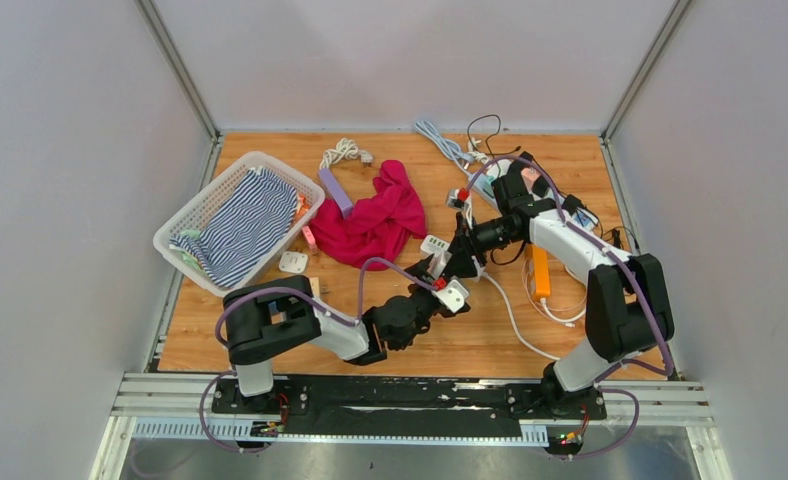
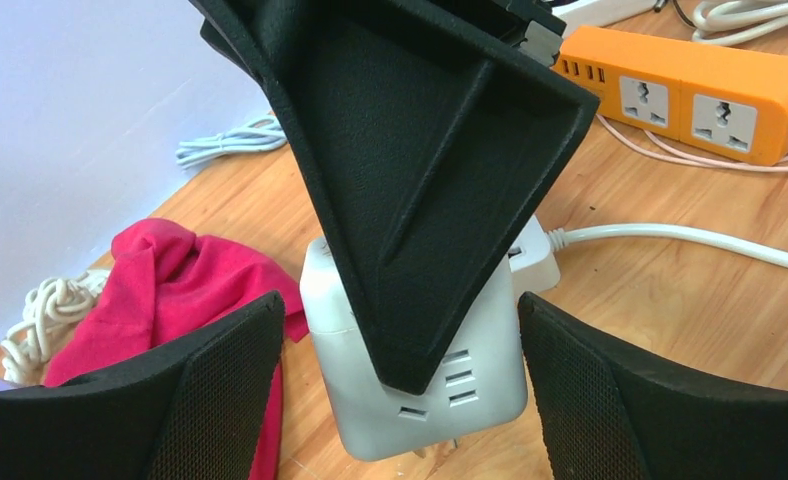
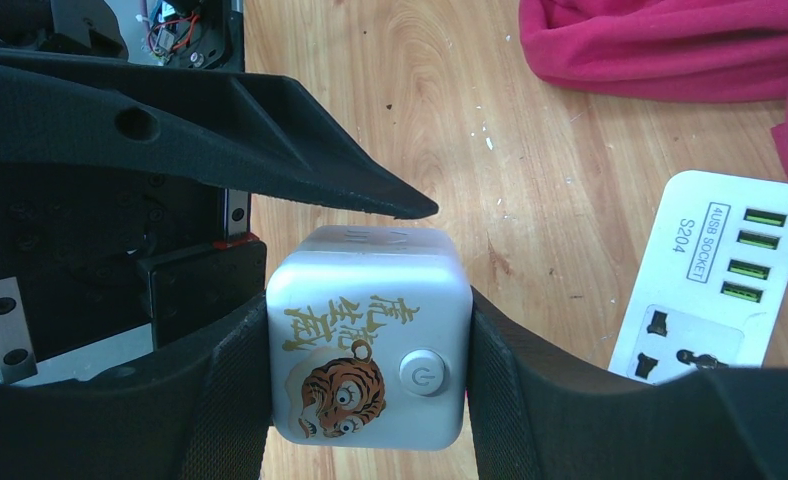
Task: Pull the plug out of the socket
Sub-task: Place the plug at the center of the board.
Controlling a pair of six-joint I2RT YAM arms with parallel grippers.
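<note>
My right gripper (image 3: 368, 305) is shut on a white cube plug adapter (image 3: 370, 340) with a tiger picture and a power button, holding it by two opposite sides. In the left wrist view the cube (image 2: 470, 385) hangs well above the wood, with small metal prongs showing under it. My left gripper (image 2: 398, 300) is open, with one finger on each side of the cube and a gap to it. One right finger (image 2: 420, 180) covers part of one side of the cube. The white USB socket strip (image 3: 715, 275) lies flat on the wood, apart from the cube. Both grippers meet at the table's middle (image 1: 452, 285).
An orange power strip (image 1: 540, 272) lies right of the grippers, among white cables. A pink cloth (image 1: 375, 220) lies to the left. A white basket (image 1: 185, 220) with striped cloth stands at far left. More cables and strips lie at the back.
</note>
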